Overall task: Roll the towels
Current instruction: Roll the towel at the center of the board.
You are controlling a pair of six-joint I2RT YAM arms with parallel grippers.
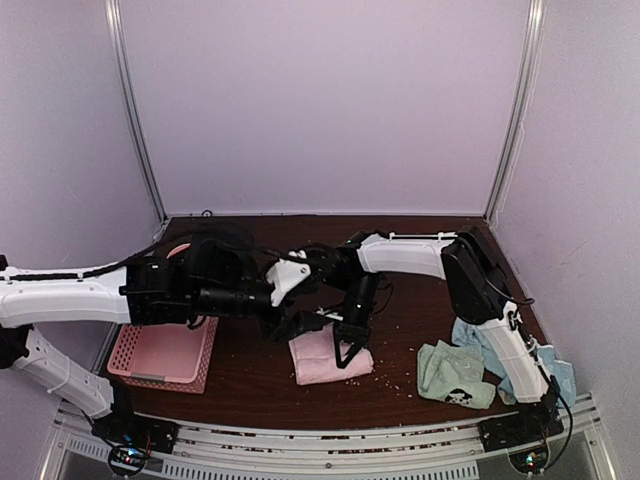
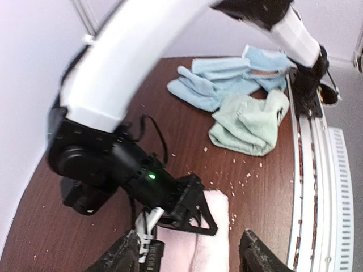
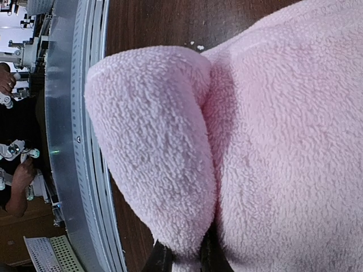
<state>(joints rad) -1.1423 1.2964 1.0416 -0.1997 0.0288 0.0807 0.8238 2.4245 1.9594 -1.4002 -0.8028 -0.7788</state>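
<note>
Right gripper [image 3: 182, 258] tight on pink towel [image 3: 272, 141].

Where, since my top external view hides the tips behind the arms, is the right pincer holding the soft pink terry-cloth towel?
Observer: In the right wrist view, the right pincer is shut on a doubled-over fold of the soft pink terry-cloth towel.
Operator: And the left pincer?
Observer: In the left wrist view, the left pincer is open, with its jaws wide on either side of that same towel.
</note>
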